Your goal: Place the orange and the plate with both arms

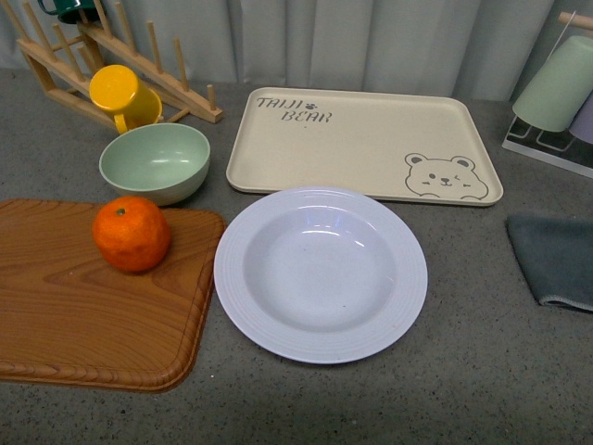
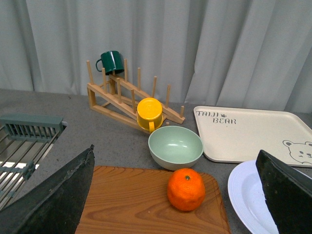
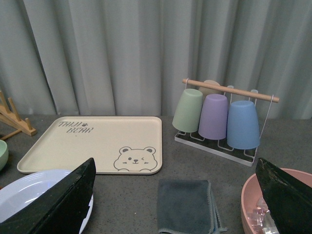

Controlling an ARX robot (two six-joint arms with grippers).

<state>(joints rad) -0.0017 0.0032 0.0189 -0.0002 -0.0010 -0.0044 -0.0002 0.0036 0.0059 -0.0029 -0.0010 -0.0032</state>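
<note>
The orange (image 1: pixel 132 234) sits on a wooden cutting board (image 1: pixel 56 315) at the left. It also shows in the left wrist view (image 2: pixel 186 189). The pale lavender plate (image 1: pixel 320 272) lies empty on the grey table beside the board, in front of the beige bear tray (image 1: pixel 361 139). Its rim shows in the left wrist view (image 2: pixel 241 190) and the right wrist view (image 3: pixel 29 192). Neither arm shows in the front view. My left gripper (image 2: pixel 180 195) is open, raised in front of the orange. My right gripper (image 3: pixel 180 195) is open, raised over a grey cloth (image 3: pixel 187 205).
A mint-green bowl (image 1: pixel 155 162) and a yellow mug (image 1: pixel 123 96) on a wooden rack (image 1: pixel 139 65) stand behind the board. A cup rack (image 3: pixel 222 117) stands at the back right. A pink bowl (image 3: pixel 273 204) is at the right, a dish drainer (image 2: pixel 24 146) at the far left.
</note>
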